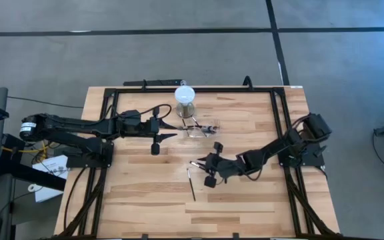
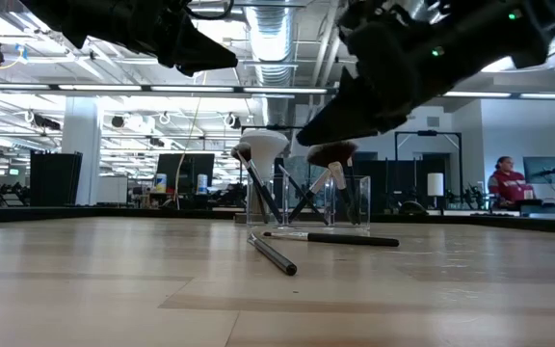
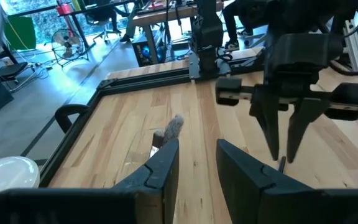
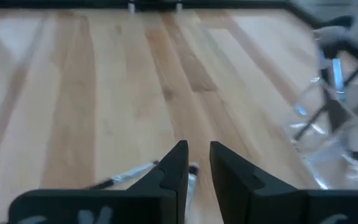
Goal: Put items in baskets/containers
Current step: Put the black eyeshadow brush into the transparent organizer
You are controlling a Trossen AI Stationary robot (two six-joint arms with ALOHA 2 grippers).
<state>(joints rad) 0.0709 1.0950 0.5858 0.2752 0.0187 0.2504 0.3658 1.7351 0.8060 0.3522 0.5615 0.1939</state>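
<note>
The right gripper [image 1: 202,167] hovers with fingers slightly apart over a brush [image 4: 126,175] lying near the clear container [image 1: 199,129]; it should drop squarely astride the handle before closing. The left gripper [image 1: 167,127], fingers apart, waits beside the container

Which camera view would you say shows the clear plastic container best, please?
The low view: the clear plastic container stands side-on with brushes leaning inside. The high view shows it small, the right wrist view only blurred at the edge, and the left wrist view not clearly.
</note>
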